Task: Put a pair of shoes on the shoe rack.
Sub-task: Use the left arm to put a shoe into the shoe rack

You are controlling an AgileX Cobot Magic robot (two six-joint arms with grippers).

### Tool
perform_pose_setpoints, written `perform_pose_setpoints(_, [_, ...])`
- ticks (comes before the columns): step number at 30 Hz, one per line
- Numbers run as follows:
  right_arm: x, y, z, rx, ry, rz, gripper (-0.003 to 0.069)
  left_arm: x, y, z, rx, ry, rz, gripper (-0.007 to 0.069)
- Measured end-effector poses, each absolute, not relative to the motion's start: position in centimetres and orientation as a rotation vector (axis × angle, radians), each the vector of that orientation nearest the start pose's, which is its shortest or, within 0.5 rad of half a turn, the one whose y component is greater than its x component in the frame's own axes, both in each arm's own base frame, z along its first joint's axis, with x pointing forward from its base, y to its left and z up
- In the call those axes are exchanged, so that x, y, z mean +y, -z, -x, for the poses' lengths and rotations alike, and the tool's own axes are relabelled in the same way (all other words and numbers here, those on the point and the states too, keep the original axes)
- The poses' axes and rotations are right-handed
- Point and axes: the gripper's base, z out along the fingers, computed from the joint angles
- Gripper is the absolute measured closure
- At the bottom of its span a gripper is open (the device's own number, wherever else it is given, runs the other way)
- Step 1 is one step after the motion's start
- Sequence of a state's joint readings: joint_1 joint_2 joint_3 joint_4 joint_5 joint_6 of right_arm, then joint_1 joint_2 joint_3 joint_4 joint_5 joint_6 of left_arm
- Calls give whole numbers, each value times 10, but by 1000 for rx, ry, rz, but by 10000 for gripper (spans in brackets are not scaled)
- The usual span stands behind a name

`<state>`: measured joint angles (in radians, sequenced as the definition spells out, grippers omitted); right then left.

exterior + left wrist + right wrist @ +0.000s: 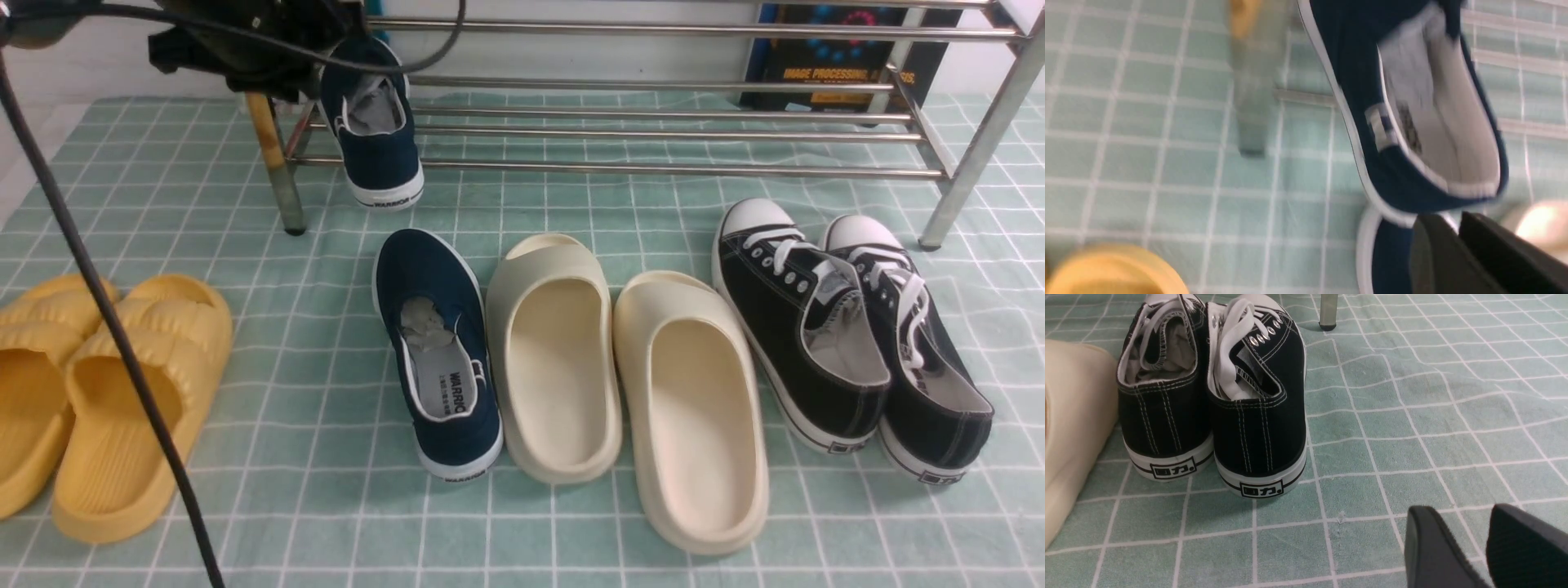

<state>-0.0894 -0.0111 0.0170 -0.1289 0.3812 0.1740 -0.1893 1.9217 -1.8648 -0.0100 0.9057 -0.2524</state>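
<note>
One navy slip-on shoe (371, 122) lies tilted on the lower bars of the silver shoe rack (653, 170), at its left end, with its heel hanging over the front bar. The other navy shoe (437, 351) rests on the green checked cloth in front. My left arm (245, 41) hovers dark over the rack's left end. In the blurred left wrist view the racked shoe (1412, 122) sits just beyond my left gripper (1455, 222), whose fingers stand almost together, empty. My right gripper (1457, 514) is open low over bare cloth.
Cream slides (555, 359) and black lace-up sneakers (796, 327) line up right of the floor shoe. Yellow slides (106, 392) lie at the left. A dark cable (98, 310) crosses the left side. A book (833, 57) leans behind the rack. A rust-stained rack leg (277, 163) stands left.
</note>
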Motion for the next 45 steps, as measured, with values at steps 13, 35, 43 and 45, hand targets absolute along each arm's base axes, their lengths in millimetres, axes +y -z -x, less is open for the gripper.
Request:
perform_pose_setpoints(13, [-9,-174,-52,1861,69,-167,412,-130,-245,-449,2477,295,33,638])
perform_pose_setpoints(35, [-9,-174,-52,1861,69,-167,412,-80,-253,-468,2357,252,193,608])
perform_pose_setpoints(43, [-9,-174,-52,1861,69,-167,412,-77,-264,-460,2386,231,186,310])
perform_pose_setpoints(45, [-9,-174,-52,1861,69,-167,412,-76,-278,-452,2404,227,187,259])
